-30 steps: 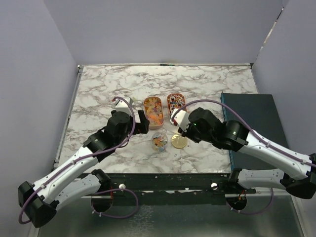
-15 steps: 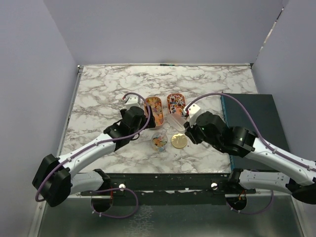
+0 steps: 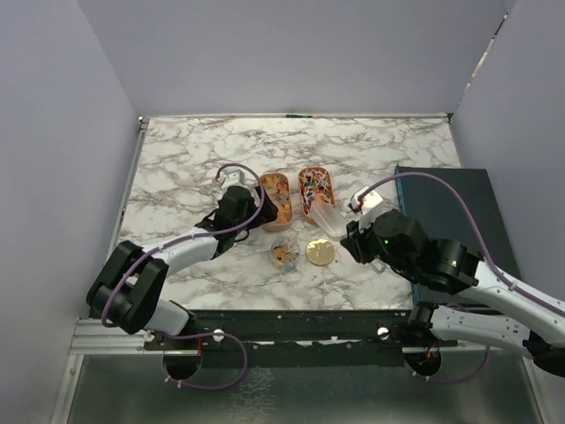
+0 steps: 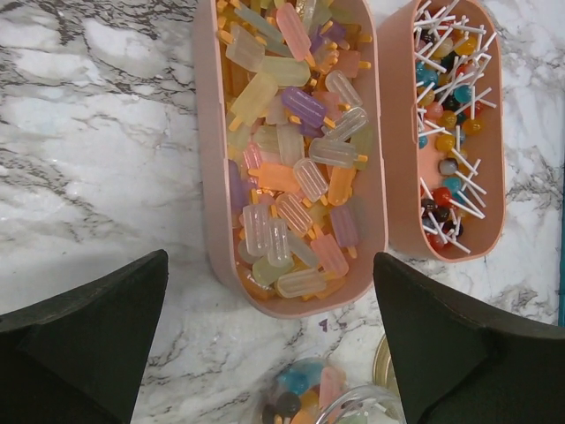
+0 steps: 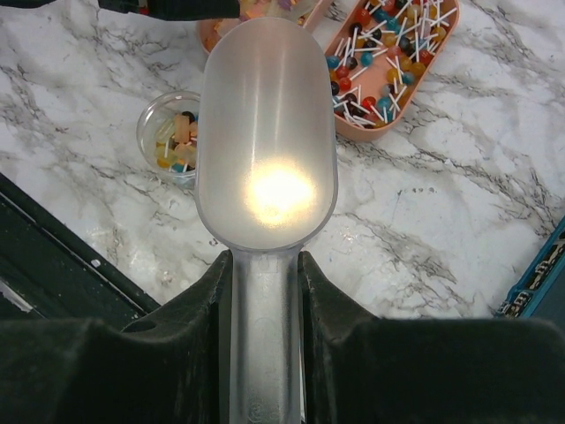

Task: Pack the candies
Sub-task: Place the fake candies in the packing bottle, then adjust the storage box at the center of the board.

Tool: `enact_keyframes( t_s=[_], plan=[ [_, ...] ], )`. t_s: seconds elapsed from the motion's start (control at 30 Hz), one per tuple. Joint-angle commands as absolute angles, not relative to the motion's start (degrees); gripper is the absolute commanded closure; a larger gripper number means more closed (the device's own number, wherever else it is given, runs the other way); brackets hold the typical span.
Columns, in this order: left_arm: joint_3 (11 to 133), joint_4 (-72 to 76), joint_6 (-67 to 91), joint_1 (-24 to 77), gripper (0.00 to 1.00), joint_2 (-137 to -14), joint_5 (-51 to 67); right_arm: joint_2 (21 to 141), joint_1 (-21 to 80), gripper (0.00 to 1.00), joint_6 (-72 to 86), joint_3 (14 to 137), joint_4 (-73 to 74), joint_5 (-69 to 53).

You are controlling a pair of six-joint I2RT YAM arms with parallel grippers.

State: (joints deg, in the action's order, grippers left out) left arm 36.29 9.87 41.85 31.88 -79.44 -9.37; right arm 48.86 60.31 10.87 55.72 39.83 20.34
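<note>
Seen from above, the candies (image 3: 275,201) lie in two oval trays (image 3: 260,183) on the worktop (image 3: 177,168), and the right pincer (image 3: 342,231), closed narrow on the handle of a clear scoop (image 3: 323,215), points its mouth at the near end of the right tray. At the left wrist, the left pincer (image 4: 270,283) stands wide and empty, and the tray of orange-yellow candies lies straight ahead, its long axis running away. At the right wrist, the scoop is empty, with the mixed candies ahead to the right and a small jar (image 5: 168,137) to the left, so I judge the right arm nearer for scooping.
</note>
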Motion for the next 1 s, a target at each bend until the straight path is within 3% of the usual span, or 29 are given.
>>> enact_keyframes(
  t_s=[0.0, 0.97],
  plan=[
    [37.3, 17.6, 44.7, 30.9, 0.01, -83.6, -2.9, 46.6, 60.6, 1.00, 12.8, 54.4, 38.3, 21.9],
    [43.3, 28.0, 47.2, 37.5, 0.02, -94.9, 4.1, 44.3, 60.6, 1.00, 14.9, 55.1, 44.5, 27.3]
  ],
)
